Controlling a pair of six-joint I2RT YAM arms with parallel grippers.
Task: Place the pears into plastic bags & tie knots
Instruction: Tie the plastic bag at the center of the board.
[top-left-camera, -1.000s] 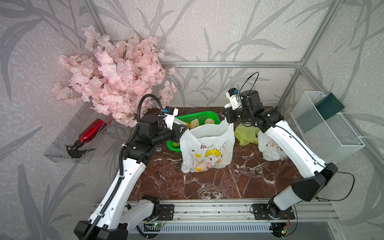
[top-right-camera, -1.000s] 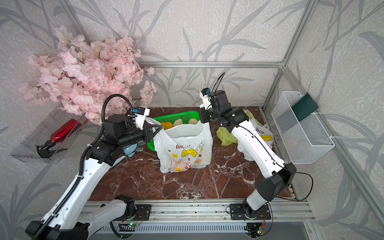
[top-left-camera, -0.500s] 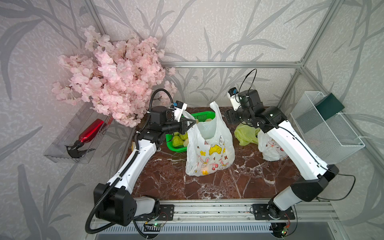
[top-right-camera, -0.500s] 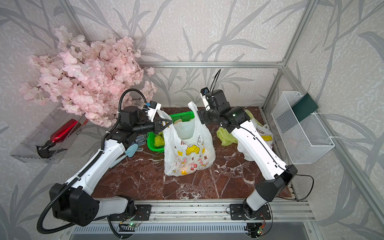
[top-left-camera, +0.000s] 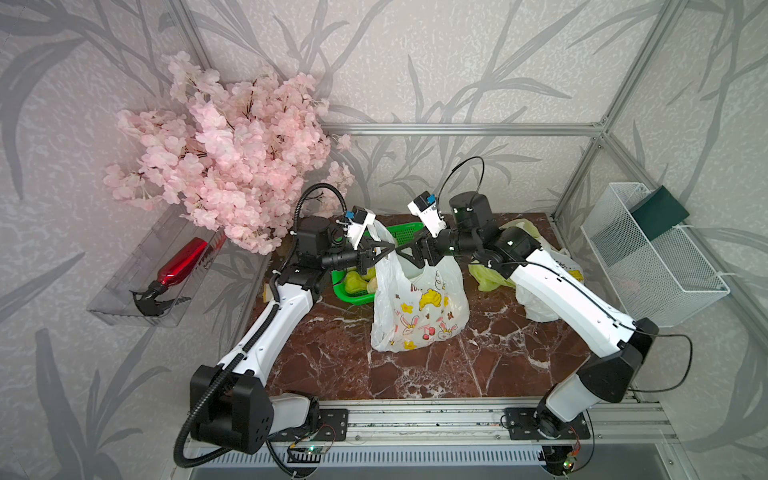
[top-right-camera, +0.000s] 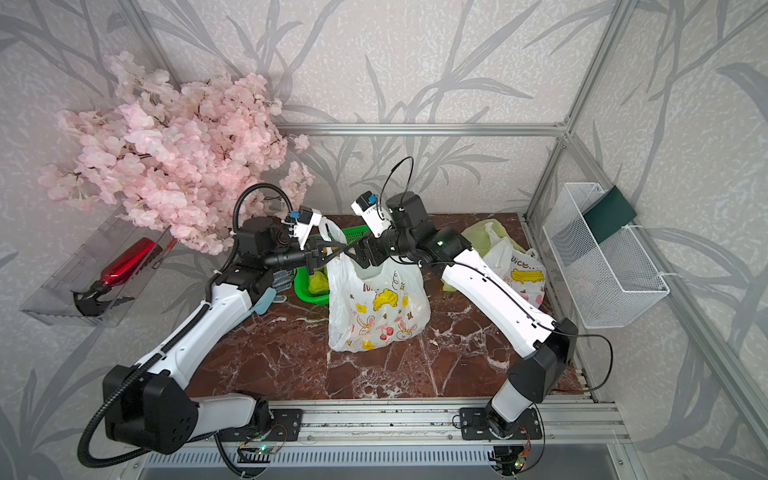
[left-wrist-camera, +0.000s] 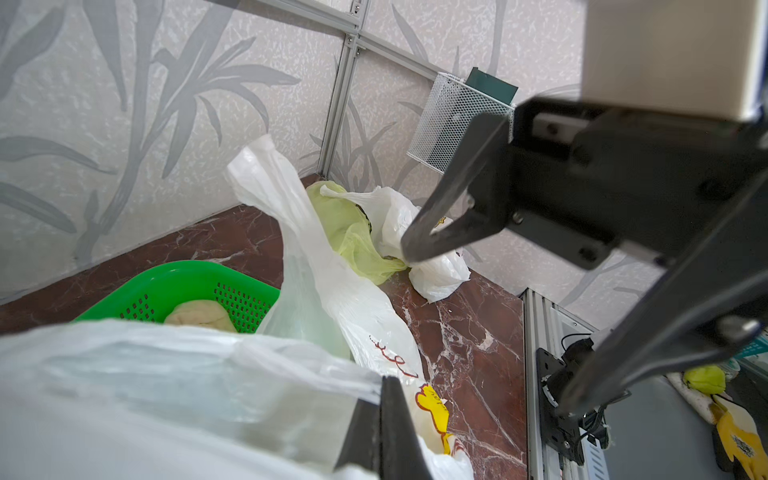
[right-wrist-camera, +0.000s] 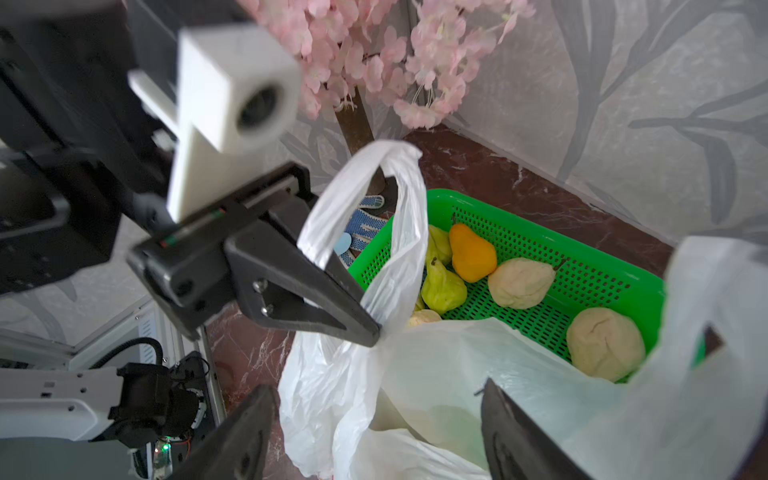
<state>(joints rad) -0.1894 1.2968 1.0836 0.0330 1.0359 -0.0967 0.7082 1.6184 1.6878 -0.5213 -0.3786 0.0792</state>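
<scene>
Mid-bench, upright: bag (top-left-camera: 419, 307), thin crinkled white, printed with rabbits and yellow shapes, mouth slack. One handle (right-wrist-camera: 390, 151) pinched in left gripper (right-wrist-camera: 368, 334), pressed together. Right gripper (top-left-camera: 409, 255) spread wide above the mouth, tips near the left's. At back edge: basket (right-wrist-camera: 540, 245) of pears (right-wrist-camera: 519, 282), cream, green, orange. Right back corner: other bags (top-left-camera: 490, 276).

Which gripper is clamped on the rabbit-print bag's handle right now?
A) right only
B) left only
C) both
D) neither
B: the left gripper is pinched shut on a handle of the rabbit-print bag, while the right gripper is open at the bag mouth.
</scene>
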